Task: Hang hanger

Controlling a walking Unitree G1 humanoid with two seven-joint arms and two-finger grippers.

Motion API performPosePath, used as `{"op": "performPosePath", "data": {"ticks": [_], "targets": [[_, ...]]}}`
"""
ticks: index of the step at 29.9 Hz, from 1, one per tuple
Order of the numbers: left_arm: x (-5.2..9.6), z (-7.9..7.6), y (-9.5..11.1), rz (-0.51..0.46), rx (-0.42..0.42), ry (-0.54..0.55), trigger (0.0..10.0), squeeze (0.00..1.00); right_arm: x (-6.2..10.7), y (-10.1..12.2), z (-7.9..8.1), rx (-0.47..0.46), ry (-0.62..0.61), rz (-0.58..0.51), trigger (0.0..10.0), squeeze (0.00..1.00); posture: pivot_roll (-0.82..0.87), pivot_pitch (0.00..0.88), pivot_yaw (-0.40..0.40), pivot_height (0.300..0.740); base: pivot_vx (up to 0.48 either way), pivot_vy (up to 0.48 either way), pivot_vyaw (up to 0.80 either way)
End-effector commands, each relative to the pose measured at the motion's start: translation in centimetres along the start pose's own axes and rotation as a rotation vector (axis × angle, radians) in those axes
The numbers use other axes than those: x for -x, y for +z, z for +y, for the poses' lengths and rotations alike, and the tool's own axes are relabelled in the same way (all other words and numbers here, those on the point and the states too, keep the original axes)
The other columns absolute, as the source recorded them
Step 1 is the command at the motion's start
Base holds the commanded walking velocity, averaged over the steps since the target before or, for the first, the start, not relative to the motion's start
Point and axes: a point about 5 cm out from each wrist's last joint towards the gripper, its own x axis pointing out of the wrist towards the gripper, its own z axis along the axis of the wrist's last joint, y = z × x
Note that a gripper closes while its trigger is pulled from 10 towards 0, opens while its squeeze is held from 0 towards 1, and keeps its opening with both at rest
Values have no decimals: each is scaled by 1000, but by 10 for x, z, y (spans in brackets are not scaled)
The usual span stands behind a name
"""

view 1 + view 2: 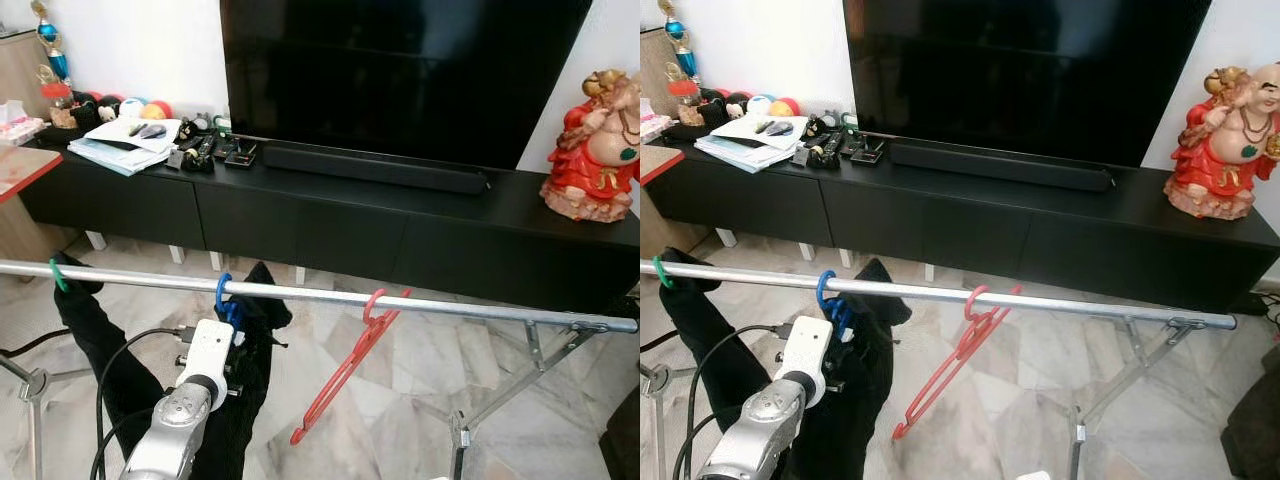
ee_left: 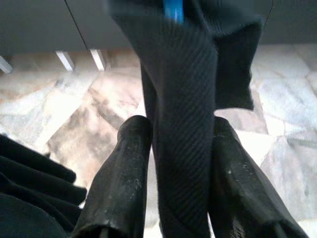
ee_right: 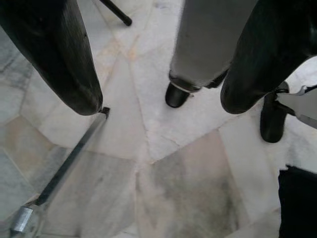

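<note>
Fabric of a black garment (image 2: 183, 124) is being pinched between the two fingers (image 2: 121, 183) of the left gripper (image 1: 232, 335), just below the metal rail (image 1: 440, 300). The garment is being carried by a blue hanger (image 1: 222, 296) hooked over that rail. A red hanger (image 1: 345, 368) is hanging empty, tilted, further along toward the right, and a green hook (image 1: 58, 275) is sitting near the left end. The right gripper (image 3: 158, 99) is being held with its fingers apart above the marble floor (image 3: 163, 188).
</note>
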Motion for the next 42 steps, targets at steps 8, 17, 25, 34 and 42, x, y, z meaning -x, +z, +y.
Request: {"op": "performPosePath", "data": {"ticks": [8, 17, 25, 34, 42], "targets": [[25, 14, 5, -86, -24, 39, 10000, 1000, 7, -16, -28, -17, -33, 23, 10000, 0, 119, 0, -44, 740, 0, 0, 0], [53, 29, 10, -184, -15, 181, 10000, 0, 3, -7, -15, -12, -18, 14, 10000, 0, 128, 0, -42, 740, 0, 0, 0], [54, 32, 8, -171, 15, 209, 10000, 0, -2, 6, 17, 28, 31, -9, 10000, 0, 123, 0, -32, 740, 0, 60, 100], [53, 29, 10, -173, 19, 211, 10000, 0, -2, 0, 31, 5, 42, 7, 10000, 0, 122, 0, -27, 740, 0, 480, 421], [52, 24, 11, -169, 13, 172, 10000, 0, -1, -2, 17, 1, 22, 13, 10000, 0, 123, 0, -27, 740, 0, 457, 0]]}}
